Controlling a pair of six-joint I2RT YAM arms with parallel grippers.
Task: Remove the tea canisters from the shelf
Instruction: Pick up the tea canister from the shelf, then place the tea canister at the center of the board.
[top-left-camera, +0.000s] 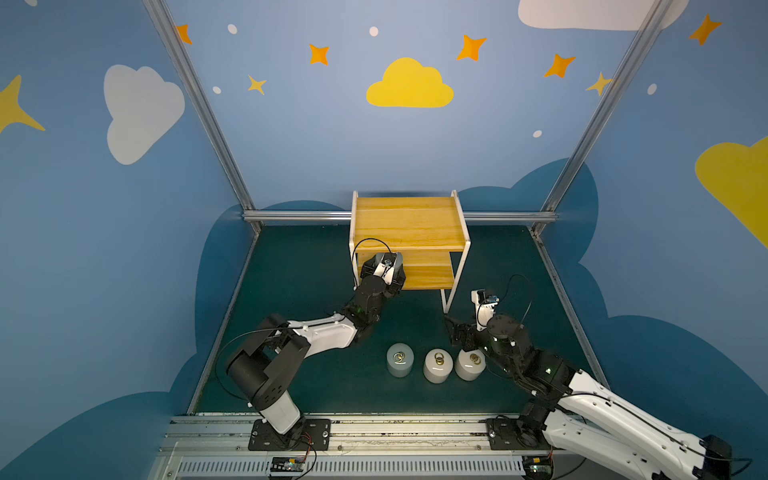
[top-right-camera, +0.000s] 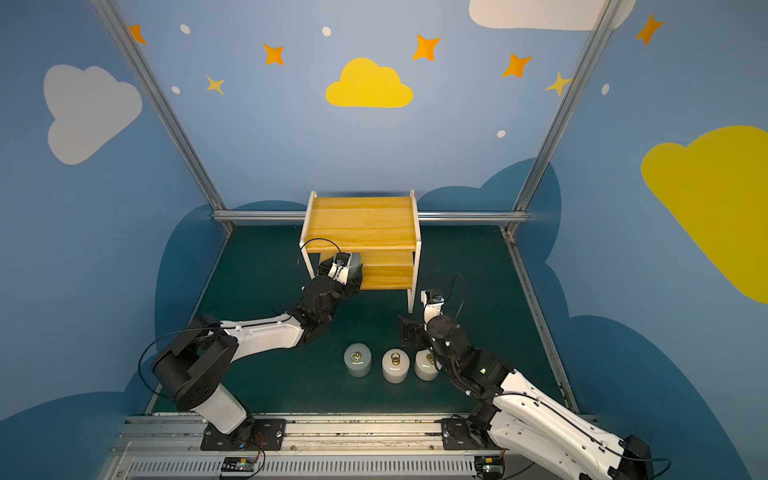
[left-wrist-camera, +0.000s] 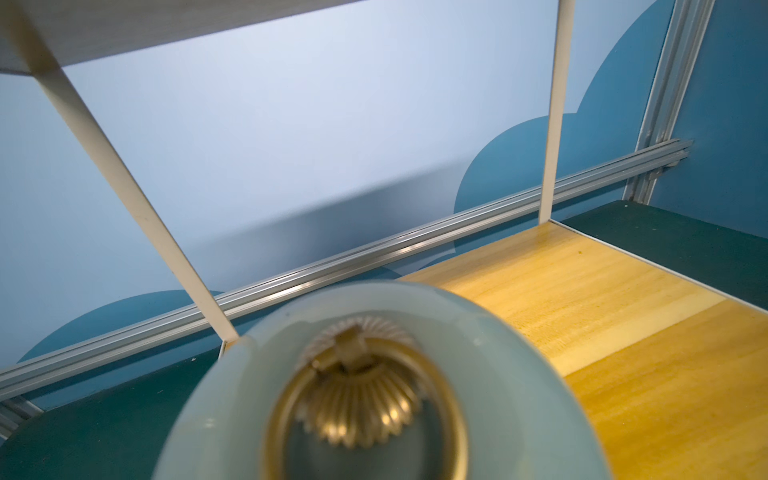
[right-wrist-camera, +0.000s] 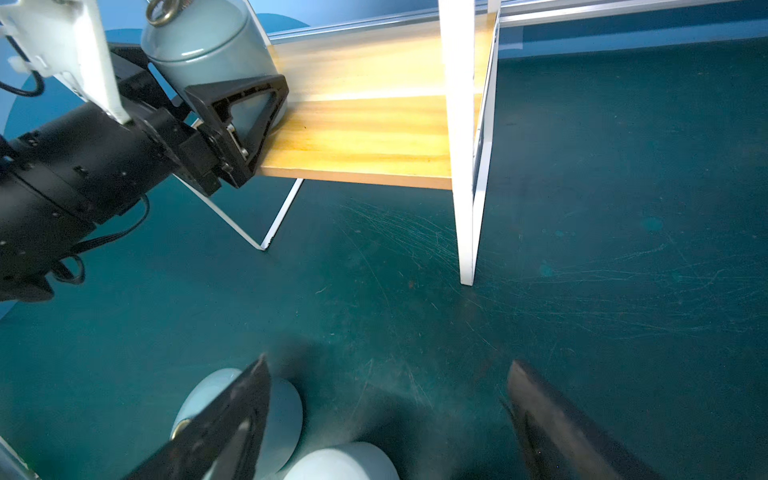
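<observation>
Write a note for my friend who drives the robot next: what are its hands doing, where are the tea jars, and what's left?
Left gripper: jaws around the last grey-blue canister on the lower board of the shelf, left front corner; firm grip unclear.
Right gripper: open, empty, above the table.
Done: three canisters stand in a row on the table: grey-blue one, middle white one, right white one.
Left to do: lift the last canister out and set it on the table.
</observation>
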